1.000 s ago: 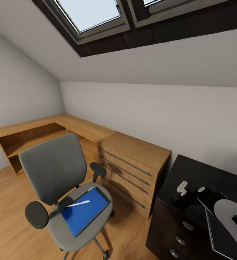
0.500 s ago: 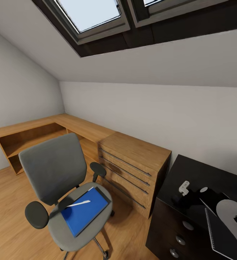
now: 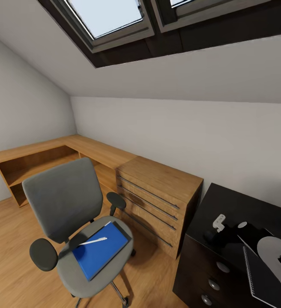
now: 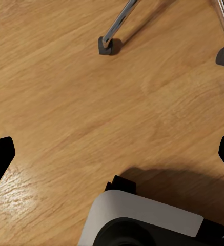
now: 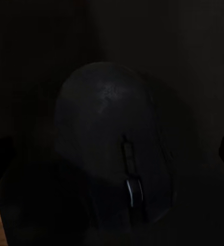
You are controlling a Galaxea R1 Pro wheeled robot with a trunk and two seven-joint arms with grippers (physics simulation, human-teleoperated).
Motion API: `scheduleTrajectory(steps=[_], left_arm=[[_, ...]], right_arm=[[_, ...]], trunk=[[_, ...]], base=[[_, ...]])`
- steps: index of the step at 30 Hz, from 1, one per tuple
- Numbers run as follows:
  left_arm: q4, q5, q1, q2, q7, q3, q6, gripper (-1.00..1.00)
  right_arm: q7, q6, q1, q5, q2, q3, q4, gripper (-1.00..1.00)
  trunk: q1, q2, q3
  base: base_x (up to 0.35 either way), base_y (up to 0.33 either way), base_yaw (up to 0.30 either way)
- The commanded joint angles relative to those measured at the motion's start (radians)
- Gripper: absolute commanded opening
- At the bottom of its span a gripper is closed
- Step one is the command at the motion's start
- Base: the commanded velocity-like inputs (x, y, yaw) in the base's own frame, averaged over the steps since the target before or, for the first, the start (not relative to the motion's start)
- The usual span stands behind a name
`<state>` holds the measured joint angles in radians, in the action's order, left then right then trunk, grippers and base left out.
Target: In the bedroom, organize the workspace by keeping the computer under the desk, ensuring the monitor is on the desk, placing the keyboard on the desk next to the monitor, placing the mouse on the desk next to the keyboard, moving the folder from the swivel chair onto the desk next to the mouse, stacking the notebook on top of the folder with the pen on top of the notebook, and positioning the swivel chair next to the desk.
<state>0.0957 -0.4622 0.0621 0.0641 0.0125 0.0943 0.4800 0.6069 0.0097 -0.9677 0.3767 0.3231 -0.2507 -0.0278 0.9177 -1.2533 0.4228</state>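
On swivel chair (image 3: 67, 205) seat, bright blue folder (image 3: 100, 250), whitish pen (image 3: 93, 241)

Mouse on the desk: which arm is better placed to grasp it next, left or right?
Probably the right. The right gripper is open directly over the mouse on the desk, while the open left gripper faces the floor near the swivel chair.

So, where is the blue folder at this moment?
In the head view, the blue folder lies flat on the seat of the grey swivel chair, at lower left, with the white pen on top of it.
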Motion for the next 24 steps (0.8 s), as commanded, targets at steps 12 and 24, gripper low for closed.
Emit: scheduleTrajectory(steps=[12, 24], left_arm=[[-0.001, -0.01, 0.001, 0.0, 0.001, 0.008, 0.003, 1.0], [-0.001, -0.01, 0.001, 0.0, 0.001, 0.008, 0.005, 1.0]], right_arm=[[0.025, 0.001, 0.0, -0.002, 0.001, -0.005, -0.002, 1.0], [0.031, 0.001, 0.0, -0.002, 0.003, -0.005, -0.003, 1.0]], trunk=[[0.0, -0.001, 0.001], [0.023, -0.043, 0.02]], base=[[0.0, 0.0, 0.0], [0.0, 0.0, 0.0]])
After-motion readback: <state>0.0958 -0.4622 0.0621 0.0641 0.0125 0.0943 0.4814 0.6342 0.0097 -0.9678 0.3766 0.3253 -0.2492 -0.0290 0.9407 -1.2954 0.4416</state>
